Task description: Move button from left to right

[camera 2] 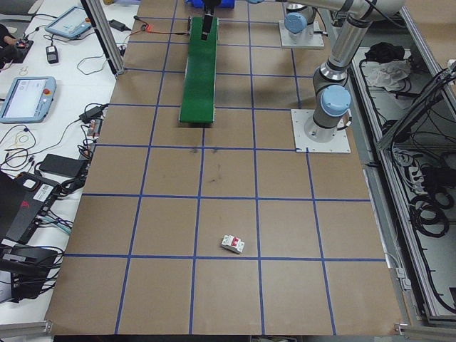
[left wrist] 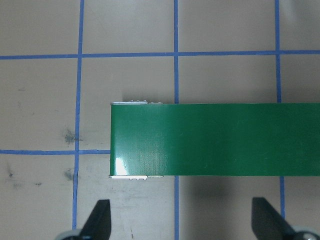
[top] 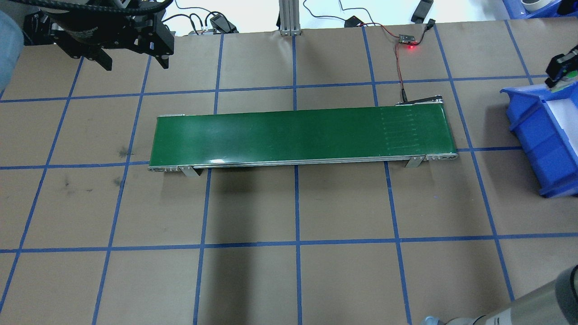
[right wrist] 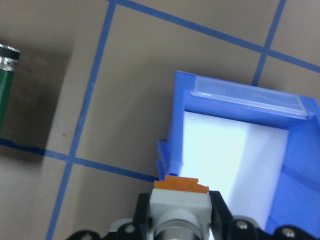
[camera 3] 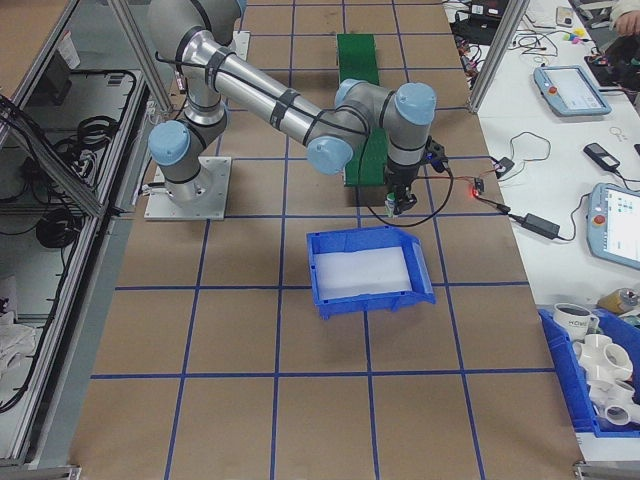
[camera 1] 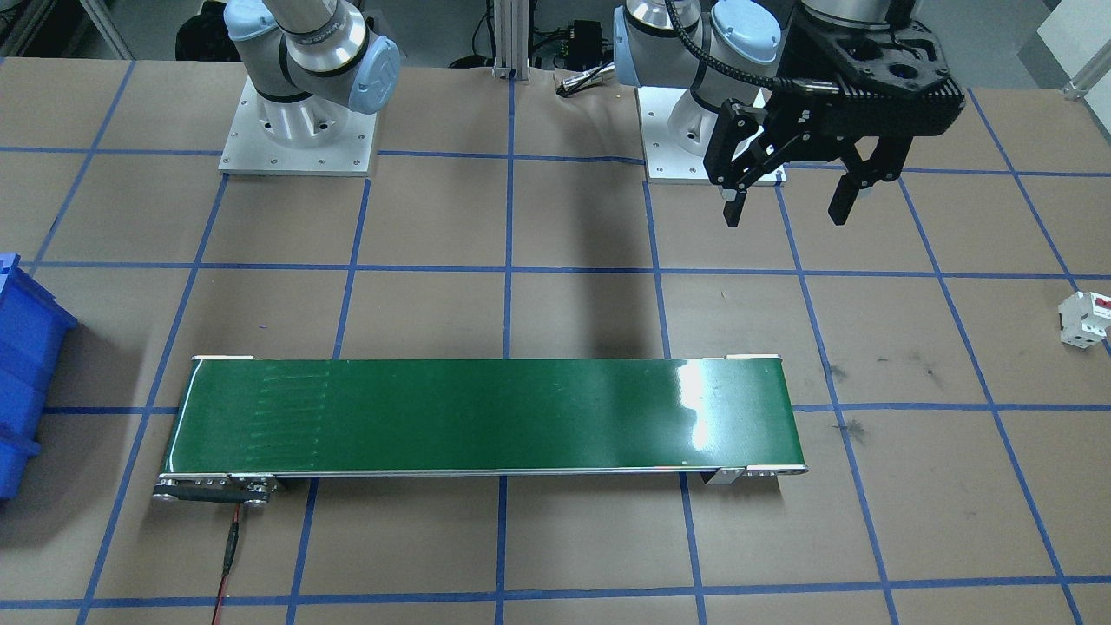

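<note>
The button [right wrist: 180, 202], with its grey body and orange base, sits clamped between the fingers of my right gripper [right wrist: 180, 222]. That gripper [top: 561, 73] hangs above the back edge of the blue bin [top: 535, 131] at the table's right end, and a green cap [top: 572, 74] shows at its tip. In the right wrist view the bin's white floor [right wrist: 230, 165] lies just ahead of the button. My left gripper [camera 1: 785, 201] is open and holds nothing. It hovers high over the left end of the green conveyor belt [top: 298, 135].
A white block with a red mark [camera 1: 1085, 317] lies on the paper far to the robot's left. A red and black cable runs from the belt's right end [top: 399, 67] to a small board with a red light.
</note>
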`<move>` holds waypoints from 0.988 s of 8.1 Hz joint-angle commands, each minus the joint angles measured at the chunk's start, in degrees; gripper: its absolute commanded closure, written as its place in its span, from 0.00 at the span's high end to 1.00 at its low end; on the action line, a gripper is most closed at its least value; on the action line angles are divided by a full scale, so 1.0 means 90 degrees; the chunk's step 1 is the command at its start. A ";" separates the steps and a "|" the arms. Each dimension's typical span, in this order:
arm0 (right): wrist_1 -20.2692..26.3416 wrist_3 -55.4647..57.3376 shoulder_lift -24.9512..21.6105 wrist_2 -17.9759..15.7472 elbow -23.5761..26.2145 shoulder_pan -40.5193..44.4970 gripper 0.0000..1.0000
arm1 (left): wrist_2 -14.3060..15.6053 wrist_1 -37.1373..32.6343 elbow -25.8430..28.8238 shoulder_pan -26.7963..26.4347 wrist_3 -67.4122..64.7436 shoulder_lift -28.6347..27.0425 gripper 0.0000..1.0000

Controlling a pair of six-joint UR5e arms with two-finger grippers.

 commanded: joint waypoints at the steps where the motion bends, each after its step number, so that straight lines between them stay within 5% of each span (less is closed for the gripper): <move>1: -0.0048 -0.0820 0.0161 -0.0096 -0.0023 -0.0673 0.00 | 0.0005 -0.0189 -0.0022 0.0033 0.0020 0.0093 1.00; 3: -0.0612 -0.1249 0.0862 -0.0018 -0.0004 -0.0927 0.00 | -0.0033 -0.0189 -0.0041 0.0160 -0.0038 0.0083 1.00; 8: -0.0605 -0.1016 0.1442 0.0012 0.0104 -0.1055 0.00 | 0.0015 -0.0082 -0.0080 0.0160 -0.0406 0.0083 1.00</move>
